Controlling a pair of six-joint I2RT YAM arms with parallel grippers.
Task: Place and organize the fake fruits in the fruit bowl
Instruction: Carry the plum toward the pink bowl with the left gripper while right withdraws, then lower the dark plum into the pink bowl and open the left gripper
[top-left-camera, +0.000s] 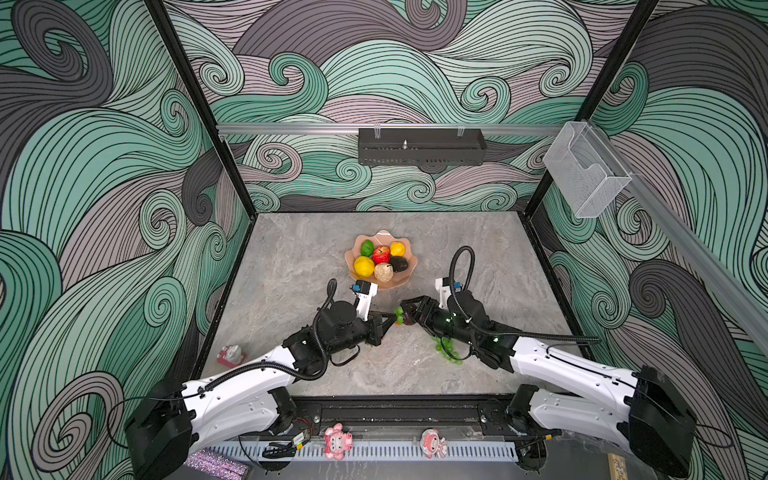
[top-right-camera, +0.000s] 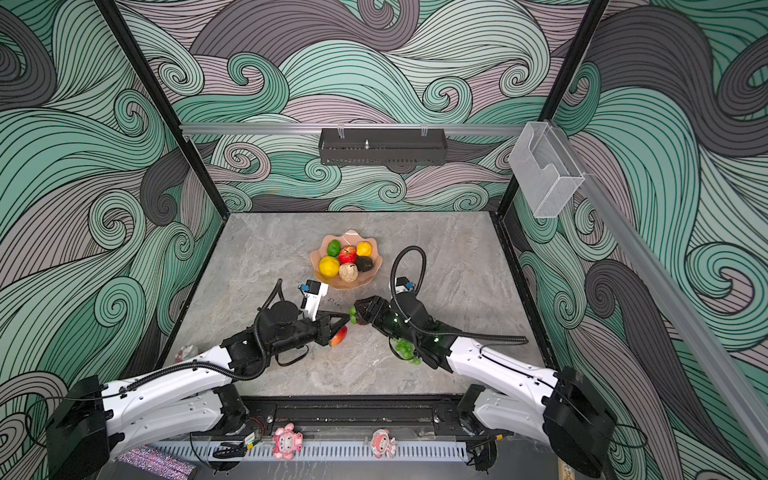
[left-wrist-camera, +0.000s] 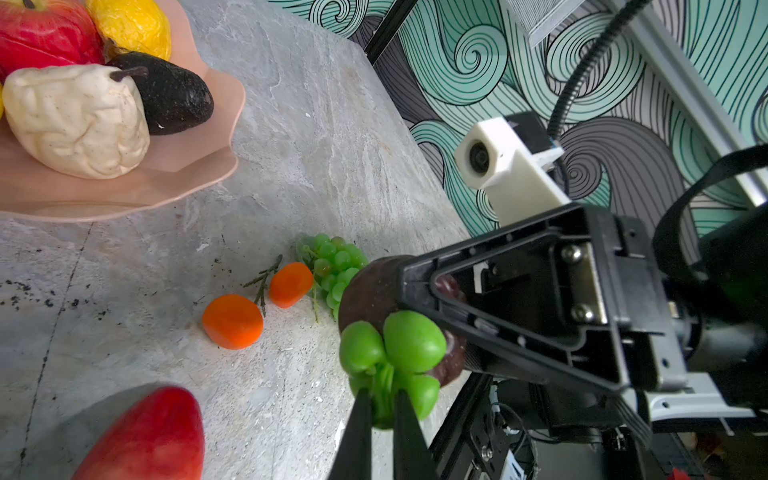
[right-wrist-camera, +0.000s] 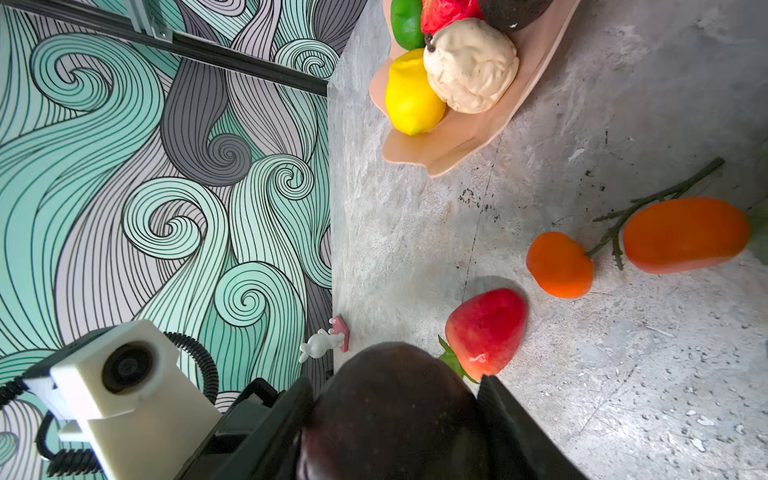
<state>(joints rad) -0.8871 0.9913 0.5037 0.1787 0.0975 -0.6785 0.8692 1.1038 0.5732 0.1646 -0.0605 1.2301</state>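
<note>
- The left gripper is closed and pinches the green leaf cap of a dark round fruit.
- The right gripper clamps this fruit between its jaws. Both grippers meet near the centre of both top views.
- The fruit bowl stands just above them, holding six fruits.
- On the table, below the bowl, lie a strawberry, two oranges and green grapes.

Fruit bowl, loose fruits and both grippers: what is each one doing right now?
Fruit bowl: holds six fruits.
Dark fruit: held in right gripper.
Left gripper: shut on dark fruit's green leaves.
Strawberry: lying on table.
Oranges: on table, joined by twig.
Grapes: on table.
</note>
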